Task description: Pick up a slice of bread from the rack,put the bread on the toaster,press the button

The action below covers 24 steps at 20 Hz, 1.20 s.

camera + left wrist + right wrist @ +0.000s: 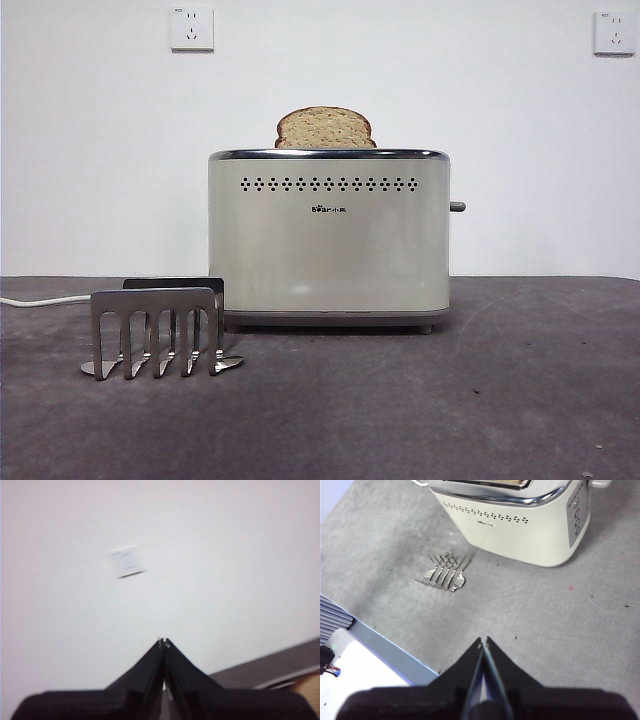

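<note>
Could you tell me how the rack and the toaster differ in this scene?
The rack is bare steel plates with open comb slots; the toaster is a closed cream box. The rack stands much lower than the toaster. The rack holds nothing, while the toaster carries the slice of bread. Both stand on the grey table.

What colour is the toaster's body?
The toaster is cream-beige with a shiny chrome top rim; it shows best in the front view.

The toaster (328, 240) carries one small dark logo (329, 209) on its broad cream face, just under the row of holes. It seems to read "Bear", followed by tiny marks too small to make out. No other text is legible.
</note>
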Each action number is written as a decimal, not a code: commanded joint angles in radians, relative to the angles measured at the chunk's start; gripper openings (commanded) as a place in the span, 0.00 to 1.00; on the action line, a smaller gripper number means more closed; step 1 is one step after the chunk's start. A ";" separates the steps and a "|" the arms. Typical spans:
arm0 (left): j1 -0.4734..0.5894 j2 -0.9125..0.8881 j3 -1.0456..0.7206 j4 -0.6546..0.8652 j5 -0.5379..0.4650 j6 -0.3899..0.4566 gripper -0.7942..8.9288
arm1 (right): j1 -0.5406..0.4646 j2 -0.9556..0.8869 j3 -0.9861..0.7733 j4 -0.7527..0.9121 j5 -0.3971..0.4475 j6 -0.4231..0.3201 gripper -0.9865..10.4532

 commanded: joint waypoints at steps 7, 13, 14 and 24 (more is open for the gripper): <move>0.051 -0.338 -0.721 0.351 -0.015 0.007 0.08 | 0.002 -0.002 -0.006 0.002 0.003 -0.008 0.09; 0.051 -0.489 -1.009 0.379 -0.015 -0.042 0.08 | 0.002 -0.002 -0.006 0.002 0.003 -0.008 0.09; 0.051 -0.507 -1.040 0.379 -0.015 -0.047 0.08 | 0.002 -0.002 -0.006 0.002 0.003 -0.008 0.09; 0.051 -0.634 -1.209 0.341 -0.015 -0.116 0.08 | 0.002 -0.002 -0.006 0.002 0.003 -0.008 0.09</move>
